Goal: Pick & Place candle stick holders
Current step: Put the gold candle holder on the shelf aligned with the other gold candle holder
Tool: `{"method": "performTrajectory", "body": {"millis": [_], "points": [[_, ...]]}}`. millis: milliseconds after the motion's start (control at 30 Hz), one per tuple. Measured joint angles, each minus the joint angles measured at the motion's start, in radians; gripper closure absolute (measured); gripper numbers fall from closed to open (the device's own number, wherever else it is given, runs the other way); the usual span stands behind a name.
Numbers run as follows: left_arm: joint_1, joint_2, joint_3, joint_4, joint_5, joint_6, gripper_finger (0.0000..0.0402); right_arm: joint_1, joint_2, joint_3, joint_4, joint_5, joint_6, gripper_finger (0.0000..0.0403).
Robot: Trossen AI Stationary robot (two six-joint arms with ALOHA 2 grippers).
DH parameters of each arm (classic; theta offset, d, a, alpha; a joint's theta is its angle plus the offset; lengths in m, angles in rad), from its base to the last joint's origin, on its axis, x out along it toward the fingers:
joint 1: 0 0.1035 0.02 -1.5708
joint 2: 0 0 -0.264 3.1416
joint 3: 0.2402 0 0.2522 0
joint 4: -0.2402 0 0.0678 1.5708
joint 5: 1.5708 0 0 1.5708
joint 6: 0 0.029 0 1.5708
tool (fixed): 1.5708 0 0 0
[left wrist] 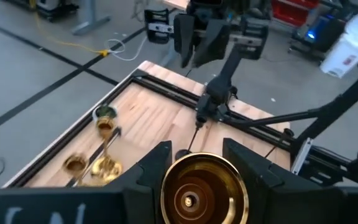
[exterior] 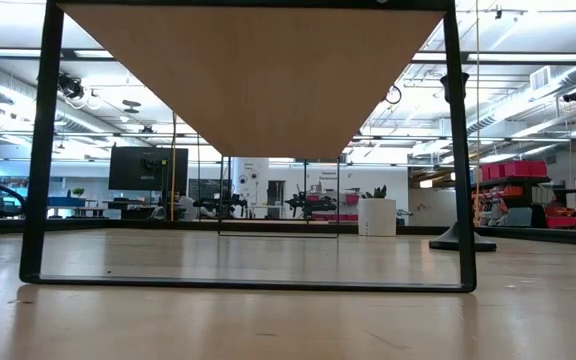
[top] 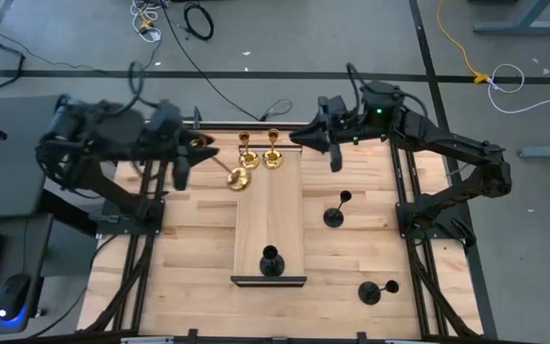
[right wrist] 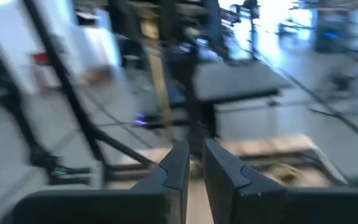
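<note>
My left gripper [top: 187, 158] [left wrist: 197, 149] is raised over the table's far left and shut on a gold candle stick holder [top: 220, 162]. Two more gold holders [top: 247, 153] [top: 273, 153] stand on their bases at the far end of a raised wooden board [top: 270, 215]. One black holder [top: 271, 260] stands at the board's near end. Another [top: 335, 212] stands on the table to the right, and a third [top: 377, 290] stands at the near right. My right gripper [top: 334, 155] [right wrist: 196, 149] hovers past the board's far right corner, its fingers a narrow gap apart and holding nothing. My left gripper has the gold holder between its two fingers at the cup end [top: 200, 143]. The holder sticks out ahead along the fingers, with its base [top: 237, 179] away from the gripper, toward the table's right. In the left wrist view it shows end-on as gold rings [left wrist: 204, 190]. It is lifted clear, near level.
The board sits on a black stand [exterior: 38, 150] in the table's middle. Black frame rails [top: 404, 191] run along the table's left, right and far sides. There is bare tabletop [top: 189, 258] on both sides of the board.
</note>
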Motion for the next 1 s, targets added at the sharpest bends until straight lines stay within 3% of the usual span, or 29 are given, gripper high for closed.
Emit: {"method": "performTrajectory", "body": {"millis": [100, 367, 533, 633, 767, 1000], "points": [[0.073, 0.07, 0.054, 0.054, 0.115, 0.057, 0.0272, 0.019, -0.001, 0.0, 0.027, -0.063, 0.014, 0.0355], [0.207, 0.202, 0.101, 0.128, 0.371, 0.11, 0.0272, 0.092, 0.0, 0.0, 0.017, -0.068, -0.009, 0.0355], [0.252, 0.248, 0.098, 0.175, 0.449, 0.105, 0.0272, 0.138, 0.004, 0.0, 0.001, -0.066, -0.017, 0.0351], [0.267, 0.269, 0.097, 0.205, 0.495, 0.105, 0.0272, 0.158, 0.006, 0.0, -0.028, -0.001, -0.034, 0.0337], [0.269, 0.276, 0.097, 0.231, 0.517, 0.106, 0.0272, 0.162, 0.006, 0.0, -0.049, 0.085, -0.045, 0.03], [0.269, 0.282, 0.097, 0.254, 0.517, 0.107, 0.0272, 0.172, 0.041, 0.0, -0.033, 0.142, -0.042, 0.0224]]}}
